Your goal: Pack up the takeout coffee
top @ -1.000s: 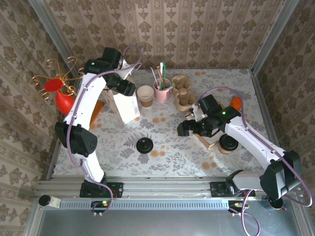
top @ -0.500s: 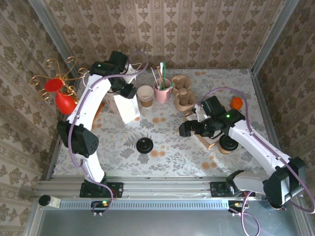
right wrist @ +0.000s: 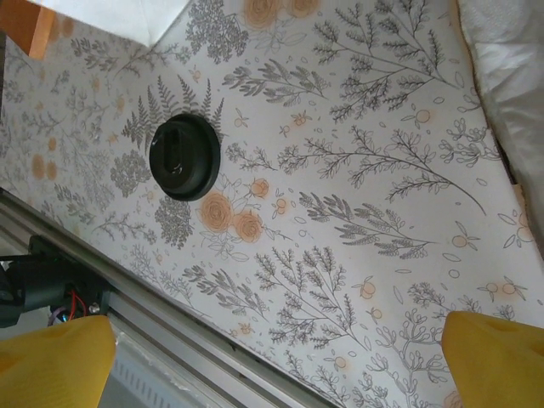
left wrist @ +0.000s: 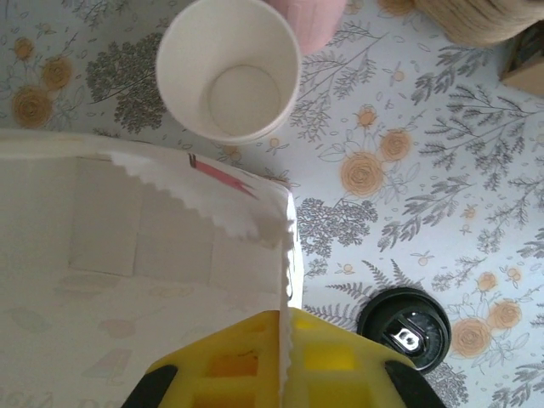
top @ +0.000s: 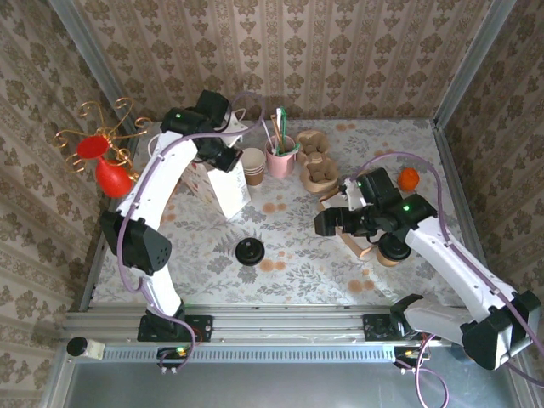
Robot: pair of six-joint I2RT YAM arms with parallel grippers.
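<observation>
Early in the job, by the look of it. Left pincer pressed together on the sawtooth rim of the bag, with the paper edge sandwiched between the yellow fingers in the wrist view. Bag mouth spread wide just ahead of that pincer and off to one side. Lidless cups just beyond the bag. Loose lid down on the table close beside the pincer, on the other side from the bag.

Right pincer spread fully apart, gripping nothing, hovering over bare tablecloth, with the loose lid out ahead of it and well apart.

Coffee back behind the right pincer, tucked beside and partly under its forearm. Upright on the table, black lid on, touched by nothing. Far across the table from the left pincer and the bag.

Done, seemingly: bag gripped at the rim and held open. Left to do:
- swing the right pincer back to the coffee
- close around the cup
- lift and carry it over
- lower it through the mouth and let go
</observation>
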